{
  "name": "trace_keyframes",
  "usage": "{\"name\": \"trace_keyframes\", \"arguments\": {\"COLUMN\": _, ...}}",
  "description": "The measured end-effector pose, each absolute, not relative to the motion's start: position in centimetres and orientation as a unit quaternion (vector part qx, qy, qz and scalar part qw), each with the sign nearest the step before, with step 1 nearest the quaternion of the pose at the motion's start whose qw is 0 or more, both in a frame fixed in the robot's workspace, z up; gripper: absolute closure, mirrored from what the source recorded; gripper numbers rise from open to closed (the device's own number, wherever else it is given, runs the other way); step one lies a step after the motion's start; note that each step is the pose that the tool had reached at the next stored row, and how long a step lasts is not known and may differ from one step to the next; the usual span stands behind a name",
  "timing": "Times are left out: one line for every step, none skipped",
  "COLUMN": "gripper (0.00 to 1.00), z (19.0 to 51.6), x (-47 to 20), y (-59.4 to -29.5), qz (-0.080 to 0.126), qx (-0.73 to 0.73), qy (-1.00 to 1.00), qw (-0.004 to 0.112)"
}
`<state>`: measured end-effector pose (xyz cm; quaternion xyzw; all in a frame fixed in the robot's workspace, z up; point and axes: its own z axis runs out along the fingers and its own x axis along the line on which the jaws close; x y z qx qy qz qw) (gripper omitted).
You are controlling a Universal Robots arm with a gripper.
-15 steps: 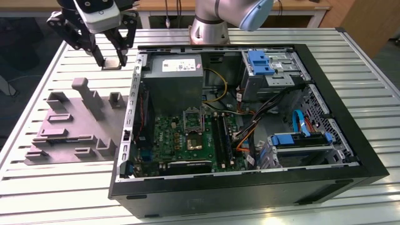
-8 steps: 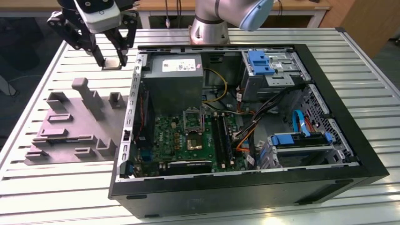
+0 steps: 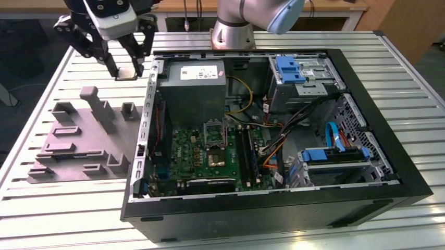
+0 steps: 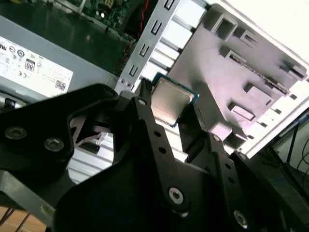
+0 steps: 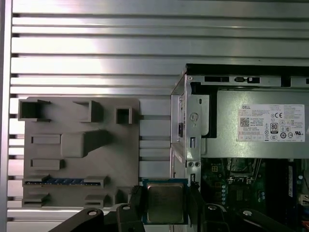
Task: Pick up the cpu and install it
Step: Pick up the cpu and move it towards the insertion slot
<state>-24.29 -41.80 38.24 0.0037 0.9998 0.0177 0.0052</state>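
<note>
**Fig.** Cpu in grasp, outside the case.

**(a) Ext. view.** Gripper (image 3: 127, 72) sits over the slatted table (image 3: 70, 208), just beside the far corner of the case (image 3: 278, 205) on the exterior view's left. Jaws narrow, clamped on the cpu (image 3: 128, 76), one finger per opposite edge. Cpu lies flat betw. the fingertips, apart from the grey fixture (image 3: 83, 140). The fixture rests on the table on the exterior view's left of the case. Case lies open side up. PSU (image 3: 198, 88) is at the far end near the gripper, and the board (image 3: 198, 156) is nearer the camera. A metal-framed socket (image 3: 213, 129) sits mid-board, and the cpu is well apart from it.

**(b) First wrist view.** Cpu (image 5: 165, 203) seen top-on: pale metal lid, blue-green rim. Black fingers (image 5: 136, 203) touch two opposite sides. Fixture (image 5: 77, 145) lies to one side, and the case wall (image 5: 186, 125) and PSU (image 5: 256, 130) to the other. Cpu lines up near the wall, by the strip of bare table betw. fixture and case. A blue-edged part (image 5: 65, 182) sits in one fixture slot.

**(c) Second wrist view.** Cpu (image 4: 171, 99) seen obliquely past the finger links, gripped at its edges by the fingers (image 4: 145, 108). Table slats and the fixture (image 4: 231, 67) lie beyond it. PSU label face (image 4: 38, 63) is alongside.
</note>
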Motion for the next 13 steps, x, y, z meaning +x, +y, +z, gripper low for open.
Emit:
{"name": "trace_keyframes", "arguments": {"gripper": 0.53, "z": 38.2, "x": -24.1, "y": -41.8, "qz": 0.018, "qx": 0.004, "qy": 1.000, "qw": 0.005}}
{"name": "trace_keyframes", "arguments": {"gripper": 0.53, "z": 38.2, "x": -23.8, "y": -41.8, "qz": 0.018, "qx": 0.004, "qy": 1.000, "qw": 0.005}}
{"name": "trace_keyframes", "arguments": {"gripper": 0.53, "z": 38.2, "x": -23.6, "y": -41.8, "qz": 0.018, "qx": 0.004, "qy": 1.000, "qw": 0.005}}
{"name": "trace_keyframes", "arguments": {"gripper": 0.53, "z": 38.2, "x": -23.5, "y": -41.8, "qz": 0.018, "qx": 0.004, "qy": 1.000, "qw": 0.005}}
{"name": "trace_keyframes", "arguments": {"gripper": 0.53, "z": 38.2, "x": -23.3, "y": -41.8, "qz": 0.018, "qx": 0.004, "qy": 1.000, "qw": 0.005}}
{"name": "trace_keyframes", "arguments": {"gripper": 0.53, "z": 38.2, "x": -23.1, "y": -41.8, "qz": 0.018, "qx": 0.004, "qy": 1.000, "qw": 0.005}}
{"name": "trace_keyframes", "arguments": {"gripper": 0.53, "z": 38.2, "x": -22.9, "y": -41.8, "qz": 0.018, "qx": 0.004, "qy": 1.000, "qw": 0.005}}
{"name": "trace_keyframes", "arguments": {"gripper": 0.53, "z": 38.2, "x": -22.8, "y": -41.8, "qz": 0.018, "qx": 0.004, "qy": 1.000, "qw": 0.005}}
{"name": "trace_keyframes", "arguments": {"gripper": 0.53, "z": 38.2, "x": -22.6, "y": -41.8, "qz": 0.018, "qx": 0.004, "qy": 1.000, "qw": 0.005}}
{"name": "trace_keyframes", "arguments": {"gripper": 0.53, "z": 38.2, "x": -22.4, "y": -41.8, "qz": 0.018, "qx": 0.004, "qy": 1.000, "qw": 0.005}}
{"name": "trace_keyframes", "arguments": {"gripper": 0.53, "z": 38.2, "x": -22.3, "y": -41.8, "qz": 0.018, "qx": 0.004, "qy": 1.000, "qw": 0.005}}
{"name": "trace_keyframes", "arguments": {"gripper": 0.53, "z": 38.2, "x": -22.1, "y": -41.8, "qz": 0.018, "qx": 0.004, "qy": 1.000, "qw": 0.005}}
{"name": "trace_keyframes", "arguments": {"gripper": 0.53, "z": 38.2, "x": -22.0, "y": -41.8, "qz": 0.018, "qx": 0.004, "qy": 1.000, "qw": 0.005}}
